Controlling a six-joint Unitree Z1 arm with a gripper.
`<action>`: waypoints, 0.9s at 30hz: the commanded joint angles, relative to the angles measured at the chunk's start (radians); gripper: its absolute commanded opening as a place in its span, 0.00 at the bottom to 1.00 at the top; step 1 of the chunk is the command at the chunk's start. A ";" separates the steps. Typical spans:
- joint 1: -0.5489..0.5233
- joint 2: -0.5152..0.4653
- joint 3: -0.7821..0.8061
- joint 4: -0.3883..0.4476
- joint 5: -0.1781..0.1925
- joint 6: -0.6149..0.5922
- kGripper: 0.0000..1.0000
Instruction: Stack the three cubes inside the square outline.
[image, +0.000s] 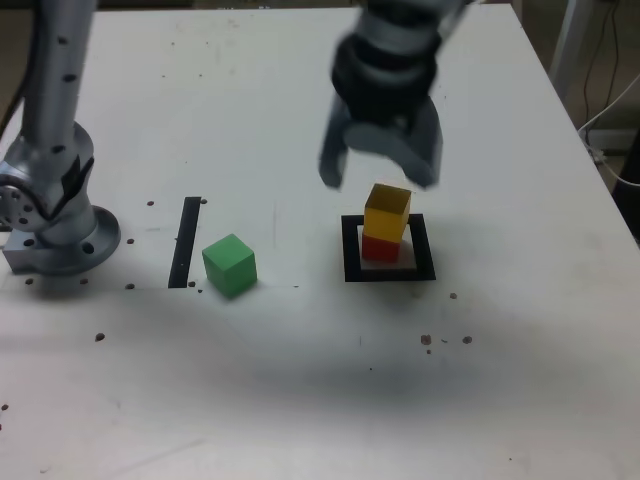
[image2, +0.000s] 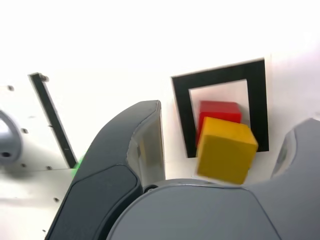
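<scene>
The claw (image: 383, 182) hangs above the stack with its jaws apart, holding nothing. In the exterior view it looks blurred, and its two fingertips sit higher in the picture than the cubes, one to each side.

The yellow cube (image: 388, 212) rests on top of the red cube (image: 381, 248), and the red cube stands on the white middle of the black square frame (image: 427, 262). The wrist view shows that the two are not lined up exactly: the yellow cube is turned a little against the red one, whose top shows past one edge of it. The frame goes all the way round the red cube, lying flat on the table (image: 260, 390).

The green cube (image: 230, 266) sits on the table, outside the frame and well apart from it, toward the exterior view's left. Nothing is stacked on it. Just beside it, further toward the exterior view's left, lies a straight black strip (image: 185, 242) — flat, so it rises in nobody's way. In the wrist view only a sliver of green shows past the claw, which hides the rest.

Beyond the strip, at the exterior view's left edge, stands the round grey base (image: 66, 243) of the arm. Small dark spots (image: 426, 339) dot the tabletop. Off the table, near the exterior view's right edge, thin cables (image: 592, 135) hang and curl — well apart from the cubes. Between the green cube and the frame, no object stands in the way.
</scene>
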 joint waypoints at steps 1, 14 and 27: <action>0.001 -0.050 0.027 0.016 0.018 -0.018 1.00; -0.003 -0.254 0.245 0.041 -0.073 -0.116 1.00; -0.080 -0.354 0.442 -0.019 -0.078 -0.031 0.99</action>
